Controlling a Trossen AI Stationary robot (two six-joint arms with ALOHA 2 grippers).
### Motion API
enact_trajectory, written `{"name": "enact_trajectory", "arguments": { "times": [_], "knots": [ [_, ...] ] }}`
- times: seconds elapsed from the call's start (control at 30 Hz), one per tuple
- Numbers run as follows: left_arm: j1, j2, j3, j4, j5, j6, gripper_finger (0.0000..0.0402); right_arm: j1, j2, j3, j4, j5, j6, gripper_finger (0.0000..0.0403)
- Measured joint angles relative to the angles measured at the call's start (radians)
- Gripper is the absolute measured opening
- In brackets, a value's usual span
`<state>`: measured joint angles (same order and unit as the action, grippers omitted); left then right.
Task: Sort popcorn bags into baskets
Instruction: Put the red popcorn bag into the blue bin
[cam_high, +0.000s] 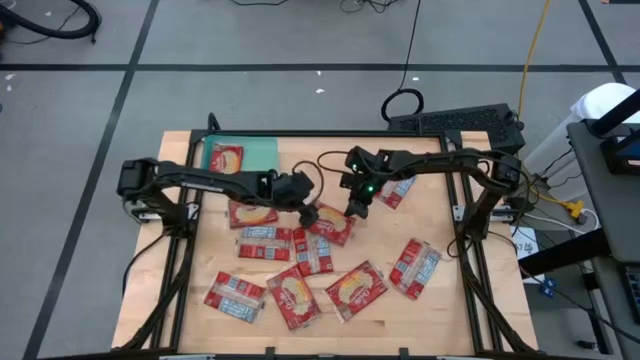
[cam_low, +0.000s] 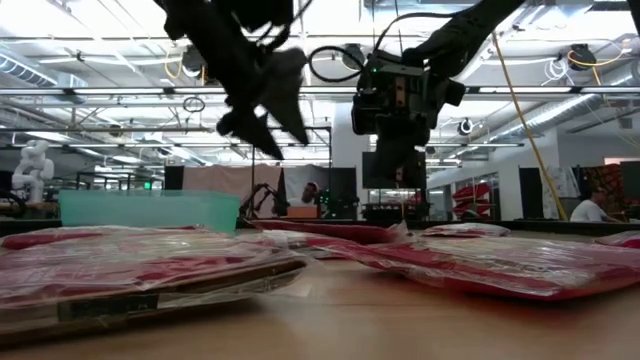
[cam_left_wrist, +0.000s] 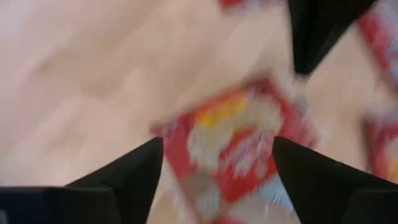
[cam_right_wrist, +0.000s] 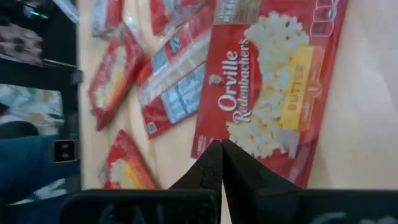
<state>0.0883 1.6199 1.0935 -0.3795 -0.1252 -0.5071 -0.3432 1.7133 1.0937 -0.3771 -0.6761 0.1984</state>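
Left arm stretched across from its table edge, left gripper (cam_high: 308, 213) raised above the table with fingers (cam_left_wrist: 130, 171) spread wide, holding nothing; one butter popcorn bag (cam_left_wrist: 239, 140) flat on the wood directly beneath. Right arm reaching in from the opposite side, right gripper (cam_high: 356, 207) close beside the left one, fingers pressed together and empty over the same popcorn bag (cam_right_wrist: 267, 93). Teal basket (cam_high: 262, 152) well behind the left gripper, at the table's far corner, one bag inside.

Pale wooden table (cam_high: 440, 310) on grey tiled floor (cam_high: 250, 40) crossed by dark lines. Black keyboard (cam_high: 460, 122) behind. Open workshop hall beyond, bright ceiling strip lights (cam_low: 90, 62).
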Motion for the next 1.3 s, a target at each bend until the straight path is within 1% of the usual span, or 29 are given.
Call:
{"name": "enact_trajectory", "arguments": {
  "times": [0.03, 0.1, 0.2, 0.27, 0.33, 0.4, 0.47, 0.53, 0.63, 0.7, 0.73, 0.87, 0.93, 0.97, 1.03, 1.1, 1.17, 1.3],
  "knots": [
    [0.014, 0.013, 0.002, 0.014, 0.023, -0.014, 0.0319, 0.005, -0.004, 0.000, -0.016, 0.017, 0.000, 0.0000],
    [0.038, 0.024, 0.002, -0.040, 0.077, -0.060, 0.0320, 0.013, -0.008, -0.002, -0.035, 0.036, 0.022, 0.0000],
    [0.040, 0.046, 0.003, -0.080, 0.143, -0.097, 0.0300, 0.023, -0.010, -0.010, -0.040, 0.070, 0.062, 0.0000],
    [0.033, 0.056, 0.000, -0.145, 0.164, -0.131, 0.0279, 0.028, -0.011, -0.021, -0.045, 0.071, 0.076, 0.0000],
    [0.033, 0.078, 0.004, -0.133, 0.173, -0.197, 0.0258, 0.032, -0.011, -0.031, -0.039, 0.070, 0.077, 0.0000],
    [0.038, 0.093, 0.000, -0.173, 0.184, -0.276, 0.0242, 0.033, -0.012, -0.044, -0.044, 0.061, 0.077, 0.0000],
    [0.038, 0.122, 0.005, -0.129, 0.208, -0.345, 0.0232, 0.032, -0.012, -0.060, -0.041, 0.045, 0.077, 0.0000],
    [0.036, 0.139, 0.001, -0.153, 0.220, -0.384, 0.0230, 0.032, -0.012, -0.071, -0.045, 0.042, 0.077, 0.0000],
    [0.036, 0.169, 0.004, -0.105, 0.237, -0.461, 0.0240, 0.032, -0.012, -0.087, -0.048, 0.020, 0.075, 0.0000],
    [0.038, 0.185, 0.000, -0.112, 0.248, -0.476, 0.0256, 0.032, -0.012, -0.091, -0.041, 0.009, 0.069, 0.0000],
    [0.037, 0.193, 0.002, -0.082, 0.253, -0.483, 0.0266, 0.032, -0.012, -0.093, -0.038, 0.006, 0.066, 0.0000],
    [0.041, 0.224, 0.002, -0.072, 0.266, -0.491, 0.0305, 0.032, -0.012, -0.096, -0.052, -0.008, 0.055, 0.0000],
    [0.042, 0.226, 0.002, -0.067, 0.283, -0.471, 0.0313, 0.034, -0.012, -0.096, -0.059, -0.009, 0.053, 0.0000],
    [0.042, 0.232, 0.002, -0.059, 0.283, -0.457, 0.0311, 0.034, -0.012, -0.096, -0.059, -0.008, 0.047, 0.0000],
    [0.042, 0.244, 0.004, -0.053, 0.280, -0.432, 0.0288, 0.036, -0.012, -0.096, -0.066, -0.010, 0.043, 0.0000],
    [0.047, 0.246, 0.003, -0.041, 0.282, -0.398, 0.0246, 0.037, -0.012, -0.096, -0.059, -0.009, 0.044, 0.0000],
    [0.048, 0.261, 0.003, -0.016, 0.284, -0.348, 0.0185, 0.038, -0.016, -0.096, -0.064, -0.019, 0.045, 0.0000],
    [0.053, 0.270, 0.002, 0.075, 0.284, -0.244, 0.0039, 0.035, -0.054, -0.096, -0.075, -0.031, 0.050, 0.0000]
  ]
}}
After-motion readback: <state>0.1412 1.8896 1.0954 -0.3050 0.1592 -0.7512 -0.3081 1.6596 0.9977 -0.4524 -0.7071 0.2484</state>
